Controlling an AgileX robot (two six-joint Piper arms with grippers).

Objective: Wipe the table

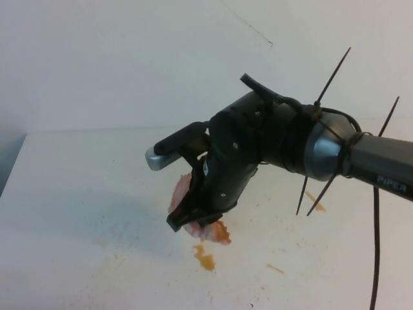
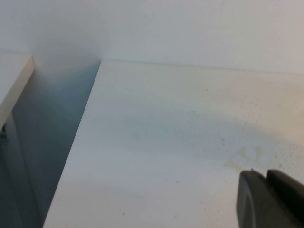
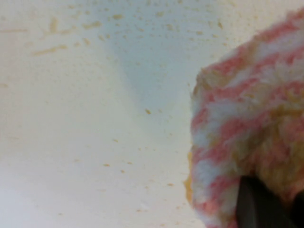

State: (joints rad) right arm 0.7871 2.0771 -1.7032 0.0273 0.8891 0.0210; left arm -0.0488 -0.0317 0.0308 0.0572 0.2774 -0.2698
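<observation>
Plain white wall [image 1: 129, 58] in bkgd; white ledge [image 2: 14, 80] nearby w/ shadowed gap [image 2: 47, 142] beside it; soft light.

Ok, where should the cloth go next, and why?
Probably drag the right gripper, shut on the striped cloth, a little toward the camera over the orange smear, which lies just beside the cloth, unwiped. The left gripper sits parked over the left part of the table.

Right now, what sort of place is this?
Probably a robot test bench, not a home: a plain white table against a bare white wall, with orange stains. The right gripper holds a pink striped cloth near them; the left gripper hangs over the table's left part.
</observation>
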